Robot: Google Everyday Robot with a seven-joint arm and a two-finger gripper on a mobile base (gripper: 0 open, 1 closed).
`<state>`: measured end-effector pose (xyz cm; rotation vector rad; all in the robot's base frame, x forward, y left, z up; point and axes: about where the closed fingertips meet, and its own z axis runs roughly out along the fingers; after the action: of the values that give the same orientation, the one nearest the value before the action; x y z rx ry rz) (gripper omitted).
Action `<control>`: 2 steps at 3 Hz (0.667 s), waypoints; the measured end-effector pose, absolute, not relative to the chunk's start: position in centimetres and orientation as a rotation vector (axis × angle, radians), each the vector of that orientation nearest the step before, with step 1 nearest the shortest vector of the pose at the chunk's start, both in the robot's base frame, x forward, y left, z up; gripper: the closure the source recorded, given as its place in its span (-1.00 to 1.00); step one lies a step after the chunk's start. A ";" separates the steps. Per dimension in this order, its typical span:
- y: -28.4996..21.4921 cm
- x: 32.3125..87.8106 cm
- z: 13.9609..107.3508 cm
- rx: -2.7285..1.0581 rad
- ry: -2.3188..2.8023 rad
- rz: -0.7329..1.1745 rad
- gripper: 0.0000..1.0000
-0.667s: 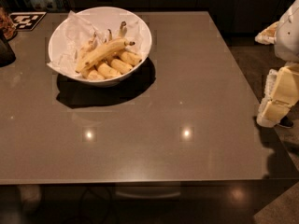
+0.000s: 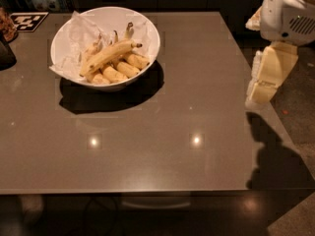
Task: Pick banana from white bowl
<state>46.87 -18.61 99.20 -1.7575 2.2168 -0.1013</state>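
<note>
The white bowl [image 2: 147, 31] stands at the back left of the grey table [image 2: 197, 82], lined with crumpled white paper. The banana [image 2: 108, 55], long, curved and yellow with a dark stem tip, lies across the top of several shorter stubby bananas [image 2: 123, 69] inside the bowl. My gripper [image 2: 268, 75] hangs cream-coloured at the table's right edge, below the white arm body [image 2: 288, 11]. It is far to the right of the bowl and holds nothing that I can see.
A black-and-white marker tag [image 2: 28, 19] lies at the back left corner. A dark object [image 2: 6, 53] stands at the left edge. The table's front edge runs near the bottom, with dark floor to the right.
The arm and gripper have moved left and a little up, closer to the table's right edge. The bowl and bananas have not moved.
</note>
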 end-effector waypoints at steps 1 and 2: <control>-15.5 50.3 100.7 -1.819 2.169 -0.095 -1.00; -15.5 50.4 100.7 -1.818 2.168 -0.096 -1.00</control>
<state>50.36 -15.46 100.67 -1.8181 2.1680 -0.0962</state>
